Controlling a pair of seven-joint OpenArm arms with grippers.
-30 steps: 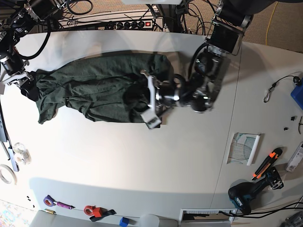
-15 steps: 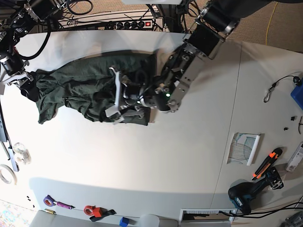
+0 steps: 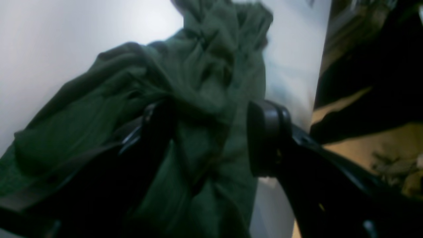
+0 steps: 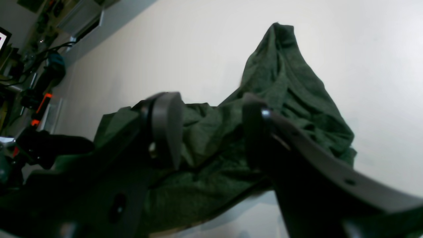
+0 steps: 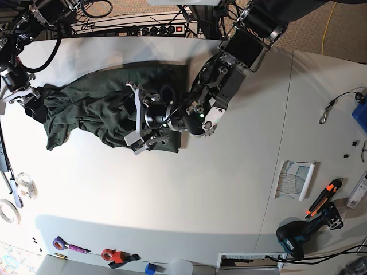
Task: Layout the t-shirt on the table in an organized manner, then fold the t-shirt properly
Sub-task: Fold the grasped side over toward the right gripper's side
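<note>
1. A big white table (image 5: 172, 217) fills the view from above. Wires and a power strip (image 5: 160, 28) lie along its far edge.
2. The t-shirt (image 5: 86, 106) is dark green. It lies on the far part of the table, toward the left of the view from above. It is stretched out sideways but is not flat. It is full of wrinkles and bumps, but its right end lies fairly flat.
3. The left arm (image 5: 229, 74) reaches in from the far side, over the right end of the shirt.
4. The left pincer (image 5: 136, 118) hangs well above the shirt with its two white fingers spread wide. Its own camera shows green cloth (image 3: 205, 82) piled up between the dark fingers of the pincer (image 3: 211, 138).
5. The right pincer (image 5: 26, 102) sits at the other end of the shirt, by the table's left edge. In its own camera the fingers of the pincer (image 4: 211, 132) stand apart, and wrinkled cloth (image 4: 290, 99) shows between them and rises to a point behind.
6. A black and blue-green drill (image 5: 301, 235) lies near the right front corner, well away from the shirt.
7. A roll of tape (image 5: 7, 211) lies at the left edge.
</note>
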